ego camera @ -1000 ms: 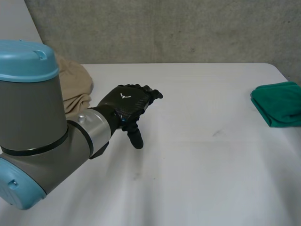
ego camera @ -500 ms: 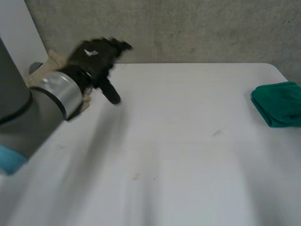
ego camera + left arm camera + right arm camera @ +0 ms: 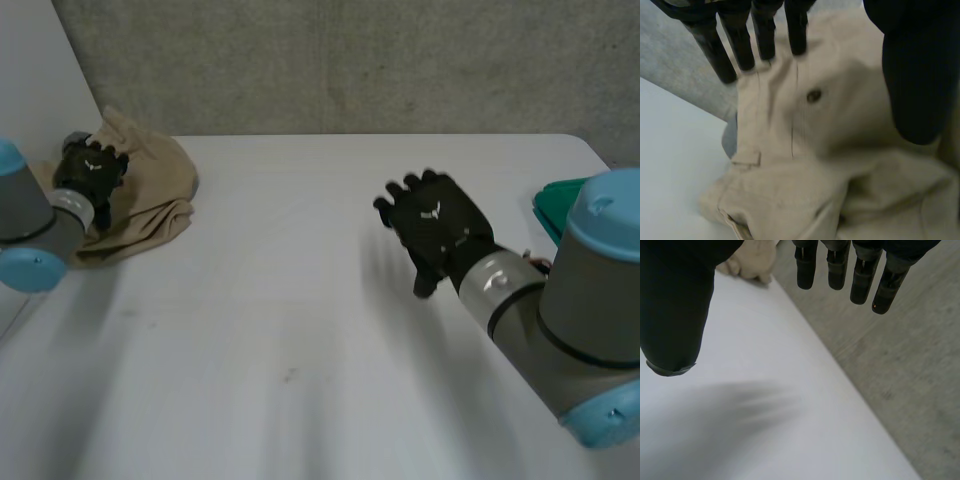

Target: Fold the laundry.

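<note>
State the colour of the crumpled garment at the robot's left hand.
The garment is plain beige, seen best in the left wrist view.

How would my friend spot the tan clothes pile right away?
Look at the white table and go to its far corner on the robot's left. A heaped garment lies there, under the left hand. Unlike the green cloth at the right edge, it is tan and crumpled.

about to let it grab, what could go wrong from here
1. The beige garment lies bunched at the table's far corner by the edge; the open left hand could push it off.
2. Its layers overlap, so a grasp may catch only one.
3. The right arm sits close to the green cloth and could knock it.
</note>
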{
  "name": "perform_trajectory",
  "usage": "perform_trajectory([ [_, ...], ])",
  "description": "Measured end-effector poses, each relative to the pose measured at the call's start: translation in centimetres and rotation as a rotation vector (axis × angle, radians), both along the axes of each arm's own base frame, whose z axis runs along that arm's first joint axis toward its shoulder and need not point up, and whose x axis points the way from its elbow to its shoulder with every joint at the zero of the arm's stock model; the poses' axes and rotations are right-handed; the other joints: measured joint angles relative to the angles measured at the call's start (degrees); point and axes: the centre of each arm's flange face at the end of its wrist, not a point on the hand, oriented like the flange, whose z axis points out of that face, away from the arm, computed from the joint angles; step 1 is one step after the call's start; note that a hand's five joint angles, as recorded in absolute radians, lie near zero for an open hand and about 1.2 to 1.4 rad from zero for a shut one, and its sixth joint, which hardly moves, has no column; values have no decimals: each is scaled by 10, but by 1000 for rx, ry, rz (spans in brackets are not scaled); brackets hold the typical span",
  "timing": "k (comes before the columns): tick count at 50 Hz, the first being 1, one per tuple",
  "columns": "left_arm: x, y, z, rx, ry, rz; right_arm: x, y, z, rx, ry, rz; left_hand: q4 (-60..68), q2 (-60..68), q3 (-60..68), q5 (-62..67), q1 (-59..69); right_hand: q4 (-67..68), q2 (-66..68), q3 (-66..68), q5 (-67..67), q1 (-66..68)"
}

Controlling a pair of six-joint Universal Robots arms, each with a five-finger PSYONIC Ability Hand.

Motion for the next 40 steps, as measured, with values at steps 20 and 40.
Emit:
perform_trajectory([
  [20, -47, 41, 56, -60, 166, -54, -37, -22, 19, -36, -18, -130, 541, 531, 527, 500, 515, 0, 0, 0, 0, 0],
  [40, -195, 326, 104, 384, 582, -862, -63, -34, 40, -86, -48, -230, 138, 119, 121, 118, 129, 0, 0, 0, 0, 0],
])
